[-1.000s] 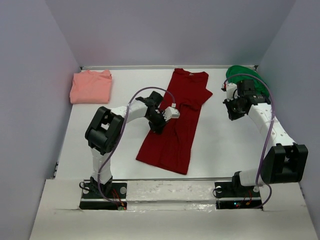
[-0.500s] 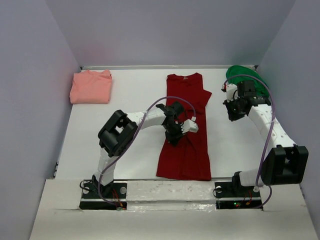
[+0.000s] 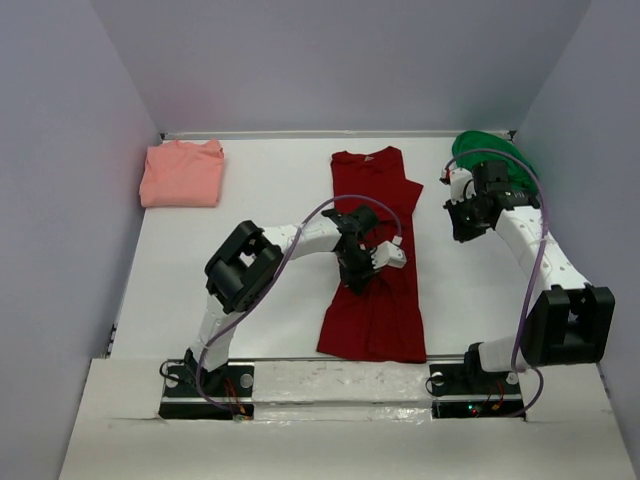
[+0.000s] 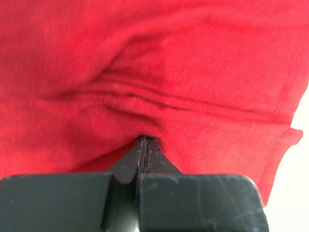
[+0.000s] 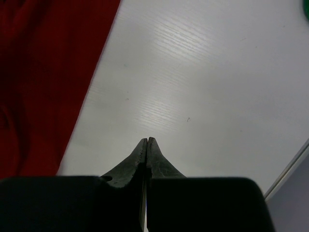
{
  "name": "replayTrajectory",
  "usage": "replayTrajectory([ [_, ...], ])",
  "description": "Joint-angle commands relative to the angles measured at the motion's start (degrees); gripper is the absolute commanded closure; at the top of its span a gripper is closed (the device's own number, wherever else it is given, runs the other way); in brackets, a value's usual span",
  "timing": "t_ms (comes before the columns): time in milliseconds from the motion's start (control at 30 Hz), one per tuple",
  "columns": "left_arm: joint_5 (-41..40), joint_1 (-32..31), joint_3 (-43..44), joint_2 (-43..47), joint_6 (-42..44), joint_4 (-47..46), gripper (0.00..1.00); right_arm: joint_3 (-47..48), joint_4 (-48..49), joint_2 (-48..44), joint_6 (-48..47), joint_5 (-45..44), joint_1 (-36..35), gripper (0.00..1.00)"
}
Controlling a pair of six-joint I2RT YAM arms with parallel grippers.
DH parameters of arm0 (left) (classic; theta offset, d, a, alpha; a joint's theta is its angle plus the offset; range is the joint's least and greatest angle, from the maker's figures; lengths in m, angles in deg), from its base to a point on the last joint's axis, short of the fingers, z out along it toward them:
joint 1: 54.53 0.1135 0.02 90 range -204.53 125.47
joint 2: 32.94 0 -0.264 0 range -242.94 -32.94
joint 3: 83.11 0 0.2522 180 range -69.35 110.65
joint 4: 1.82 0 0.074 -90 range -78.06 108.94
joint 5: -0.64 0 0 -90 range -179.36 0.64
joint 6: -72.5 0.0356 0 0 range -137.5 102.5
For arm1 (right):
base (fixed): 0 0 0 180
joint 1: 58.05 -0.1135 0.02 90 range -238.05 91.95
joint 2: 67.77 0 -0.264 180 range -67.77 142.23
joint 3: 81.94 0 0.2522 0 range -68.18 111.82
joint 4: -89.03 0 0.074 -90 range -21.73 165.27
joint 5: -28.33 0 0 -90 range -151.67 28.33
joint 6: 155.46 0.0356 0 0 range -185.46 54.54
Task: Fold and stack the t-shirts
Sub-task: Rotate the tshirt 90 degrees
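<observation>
Left wrist – L gripper (image 4: 146, 141) presses shut fingertips on dark red shirt (image 4: 183, 63) mid-body.

White-shelled links on left arm (image 3: 298, 236) and right arm (image 3: 548, 268), with chunky black joint housings. Lilac cable (image 3: 316, 206) looped loosely along each. Flat black base plates (image 3: 205, 392) dotted with tiny red lights. Dark, scuffed, tapering fingers (image 4: 129, 166) on left claw (image 4: 146, 140) and right claw (image 5: 147, 141).

The dark red shirt (image 4: 203, 63) is soft, matt knit cloth, creased. The surface (image 5: 207, 87) is smooth, faintly grained, slightly glossy. The left end effector (image 4: 145, 141) and right end effector (image 5: 147, 141) look like scuffed matt black plastic.
</observation>
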Motion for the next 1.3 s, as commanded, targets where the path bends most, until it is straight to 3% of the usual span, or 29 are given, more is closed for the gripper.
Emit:
replayTrajectory([
  [0,-5.03,3.77,-3.11,6.21,-0.64,0.51,1.00,3.51,2.35,4.78,-1.52,5.11,0.35,1.00],
  [133,-6.18,9.21,-5.57,13.15,-2.93,-2.39,1.00,10.81,2.87,12.59,-1.88,9.07,0.35,1.00],
  [333,-0.29,19.33,-4.52,21.34,-3.46,-3.37,1.00,23.37,1.83,25.08,-1.71,13.47,0.35,1.00],
  [500,-1.08,28.82,-5.30,27.40,-4.77,-3.98,1.00,43.55,-1.24,40.02,-0.39,17.85,0.35,1.00],
  [833,-3.97,45.00,-16.28,37.07,-6.27,-6.17,1.00,70.75,-10.47,62.87,-0.21,20.59,-2.01,1.00],
  [1133,-6.26,49.58,-19.55,40.50,-6.97,-7.41,1.00,71.82,-12.32,66.06,-3.11,22.61,-4.92,1.00],
  [1267,-6.61,51.34,-21.48,42.26,-7.24,-8.11,1.00,65.86,-11.72,62.99,-3.72,24.28,-6.32,1.00],
])
